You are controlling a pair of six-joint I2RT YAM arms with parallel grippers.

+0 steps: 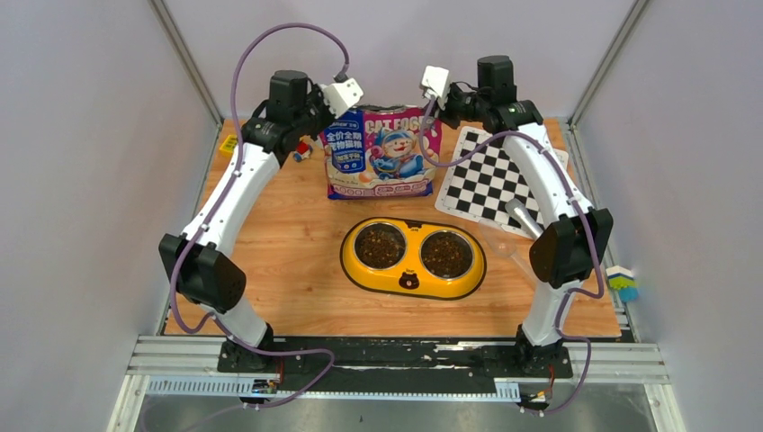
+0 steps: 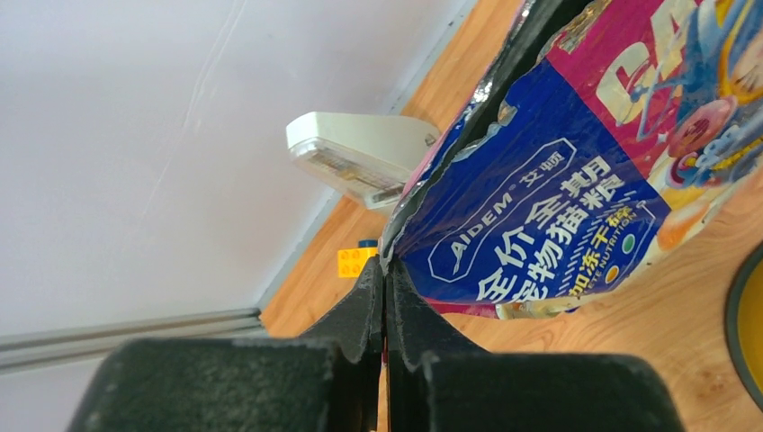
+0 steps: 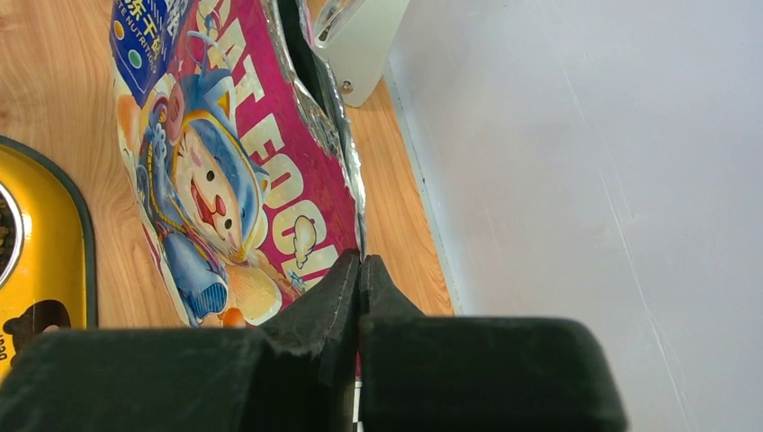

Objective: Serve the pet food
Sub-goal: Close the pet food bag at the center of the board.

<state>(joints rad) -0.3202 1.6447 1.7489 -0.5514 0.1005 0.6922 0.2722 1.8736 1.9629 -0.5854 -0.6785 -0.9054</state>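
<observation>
While its two dark fingers are pressing together, the left gripper [image 2: 385,270] is pinching the ragged top edge of the cat food bag [image 2: 540,198] at the corner printed in blue. The right gripper [image 3: 360,261] is pinching the same edge at the opposite, pink corner, its fingers pressing flat on the foil with only the bag's edge between them. Between the two grippers the bag is standing upright, its mouth gaping a little just beyond each pair of fingertips. Below the grippers and nearer the arm bases, the yellow feeder [image 1: 409,281] is sitting on the wooden table [image 1: 288,243], apart from the bag's foot. The pet food [image 1: 380,245] is lying as dark kibble in both of the feeder's steel bowls. Just beyond the left gripper, a small yellow block [image 2: 353,261] is resting on the wood. Outward from the right gripper, a checkerboard sheet [image 1: 490,175] is lying flat beside the bag.
</observation>
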